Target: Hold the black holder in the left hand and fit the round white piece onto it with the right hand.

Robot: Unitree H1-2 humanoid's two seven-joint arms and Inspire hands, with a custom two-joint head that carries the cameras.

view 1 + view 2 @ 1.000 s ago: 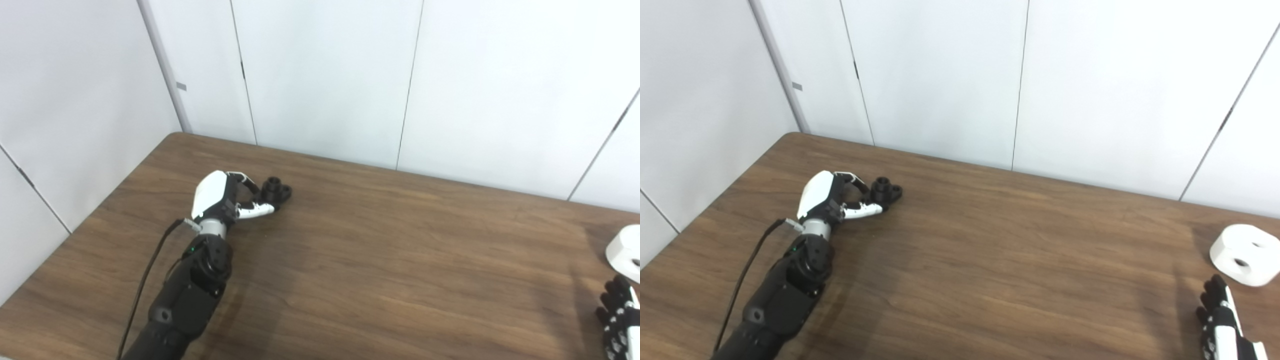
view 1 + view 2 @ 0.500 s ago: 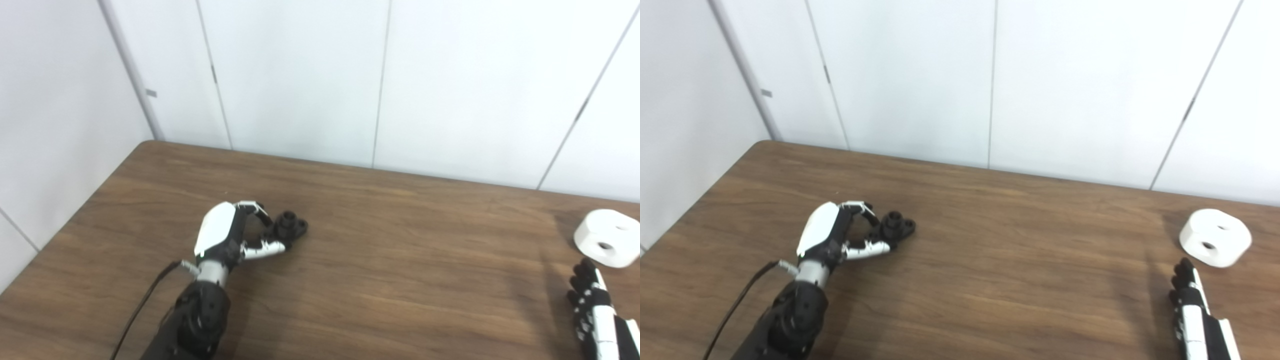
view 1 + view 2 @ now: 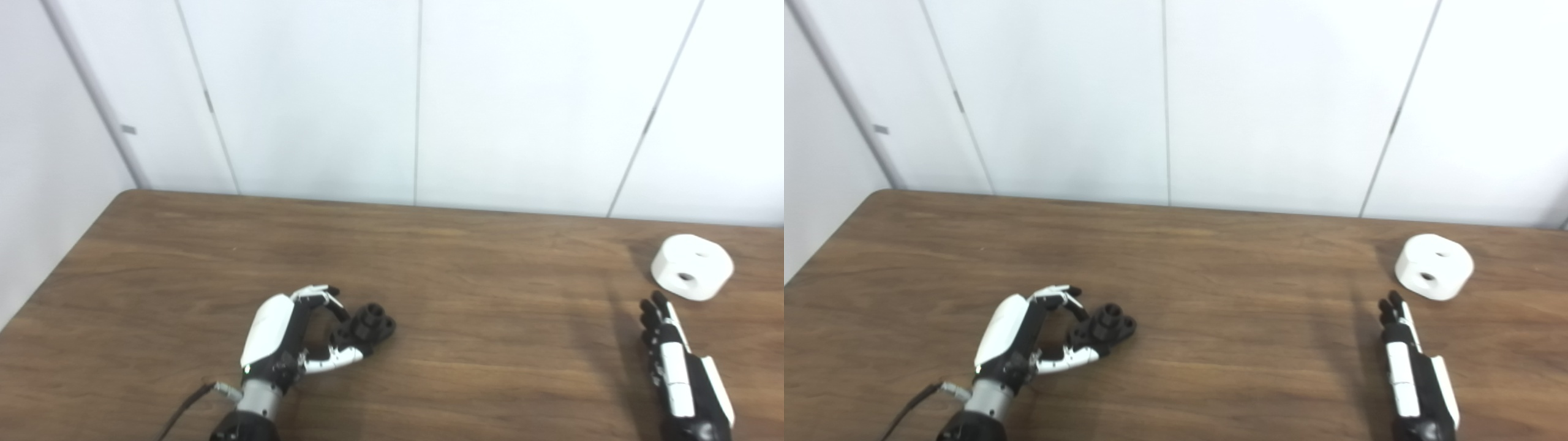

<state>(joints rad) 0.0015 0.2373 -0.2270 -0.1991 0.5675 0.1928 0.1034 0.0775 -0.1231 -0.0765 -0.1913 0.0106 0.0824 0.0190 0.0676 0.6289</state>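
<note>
On the wooden table (image 3: 465, 275), the view is swinging right; left hand (image 3: 288, 340) is still clutching the black holder (image 3: 370, 321), right hand (image 3: 677, 367) held on edge, released, staying near the round white piece (image 3: 692, 266).

A lab-like test room: bare wooden table (image 3: 465, 288), plain white wall panels (image 3: 520, 104).

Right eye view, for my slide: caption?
Left robot hand closing on the holder; right robot hand open near the white piece.
</note>
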